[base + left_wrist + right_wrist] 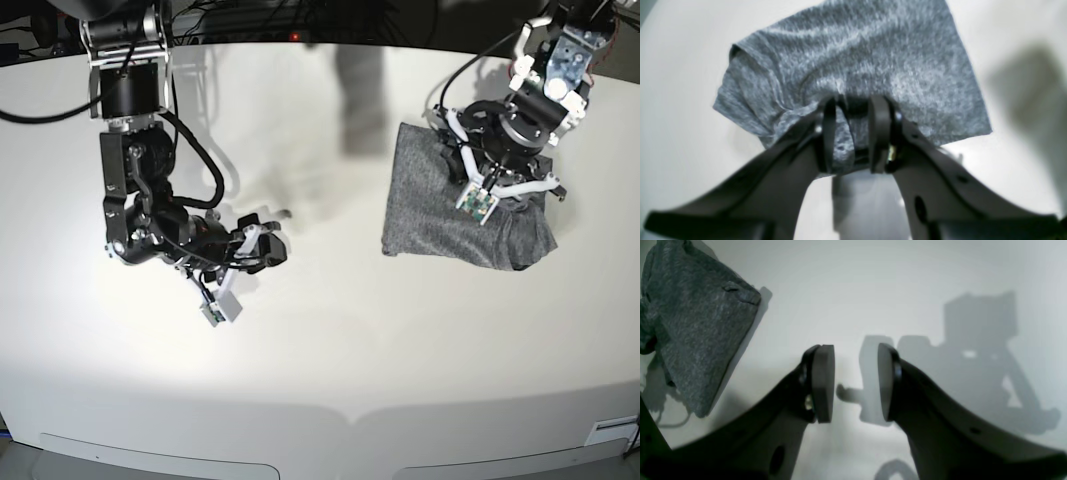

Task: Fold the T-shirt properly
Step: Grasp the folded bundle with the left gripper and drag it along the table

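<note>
On the far right of the white tabletop (330,380), as the base view shows it, lies the T-shirt (440,205), a heather-grey knit bundle folded into a rough, compact rectangle with a rumpled edge toward its right side. Over it stands the left end effector (500,180), raised above the cloth. Its wrist camera shows this closely: the left end effector (855,133) has its two dark fingers (878,133) standing narrow, with nothing between them, so it is not holding the fabric. Below the fingers the cloth lies flat across the tabletop (683,133), with a folded hem or sleeve edge bunched to the left in this view. The picture is soft and slightly blurred, so finer details of the knit are hard to read.

Well apart from the garment, on the left of the base view, the right end effector (262,248) hangs just above the bare surface, its arm bent low. The right wrist view shows the right end effector (855,383) with its flat pads (823,383) parted to a moderate gap and nothing between them; only its own shadow falls on the tabletop (907,290) behind. At the upper left corner of that same view a part of the T-shirt (696,330) lying on the tabletop is visible, clear of the pads.
</note>
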Action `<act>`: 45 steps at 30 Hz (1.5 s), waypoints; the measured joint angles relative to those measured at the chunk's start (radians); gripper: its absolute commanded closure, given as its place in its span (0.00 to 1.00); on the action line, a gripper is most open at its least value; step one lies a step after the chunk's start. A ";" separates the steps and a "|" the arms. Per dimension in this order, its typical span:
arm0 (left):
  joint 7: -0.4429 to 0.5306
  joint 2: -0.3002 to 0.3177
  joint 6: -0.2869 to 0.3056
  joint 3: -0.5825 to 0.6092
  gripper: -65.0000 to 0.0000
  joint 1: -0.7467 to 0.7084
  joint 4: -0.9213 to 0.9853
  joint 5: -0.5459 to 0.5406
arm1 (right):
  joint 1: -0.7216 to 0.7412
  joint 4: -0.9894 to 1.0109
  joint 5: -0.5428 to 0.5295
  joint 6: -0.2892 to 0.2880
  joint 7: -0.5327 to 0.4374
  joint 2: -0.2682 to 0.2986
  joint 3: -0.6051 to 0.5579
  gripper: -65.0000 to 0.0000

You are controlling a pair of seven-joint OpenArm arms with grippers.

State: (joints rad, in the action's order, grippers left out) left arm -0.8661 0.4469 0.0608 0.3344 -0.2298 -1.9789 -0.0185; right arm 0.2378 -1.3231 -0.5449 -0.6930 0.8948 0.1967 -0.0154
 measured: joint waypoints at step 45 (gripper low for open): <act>-0.053 0.070 -0.140 0.000 0.75 0.134 0.299 0.235 | 0.000 0.000 -0.004 0.000 0.012 0.000 0.000 0.66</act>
State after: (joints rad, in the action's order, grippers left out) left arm -0.9192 0.5167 -0.0792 0.3340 -0.0956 -1.6794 0.2169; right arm 0.2382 -1.3231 -0.5488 -0.6930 0.9066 0.1970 -0.0154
